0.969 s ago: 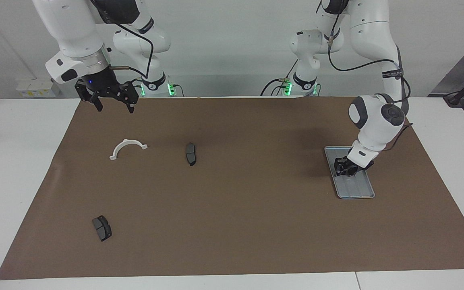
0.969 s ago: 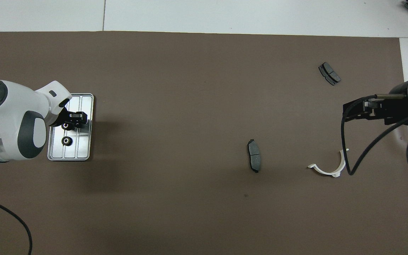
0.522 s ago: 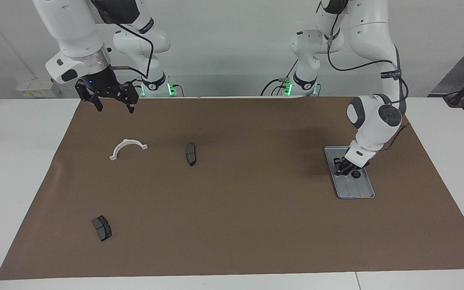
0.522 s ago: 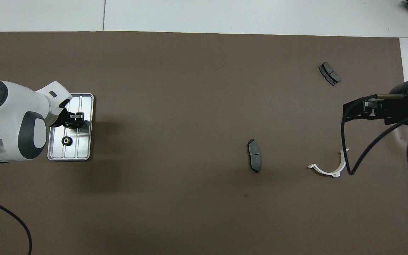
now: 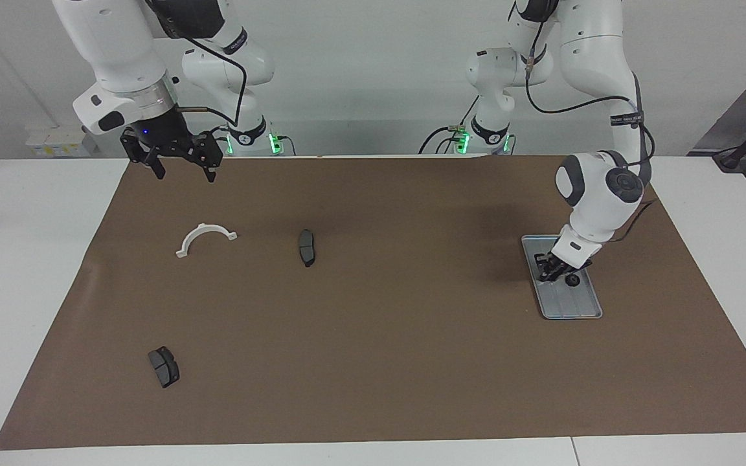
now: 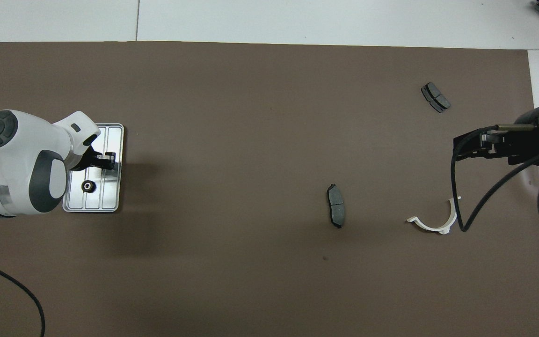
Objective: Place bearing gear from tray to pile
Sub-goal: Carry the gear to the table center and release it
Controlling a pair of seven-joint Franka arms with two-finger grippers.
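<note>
The left arm reached down from its base with its elbow high and its white wrist tilted steeply downward. The left gripper (image 5: 552, 272) hung low at the left arm's end of the table, its fingertips drawn together. The right arm waited, raised at its own end, and the right gripper (image 5: 183, 169) pointed downward with its fingers (image 5: 159, 169) spread apart.

Black bearing gear (image 6: 88, 186) on ridged tray (image 6: 112, 140)
</note>
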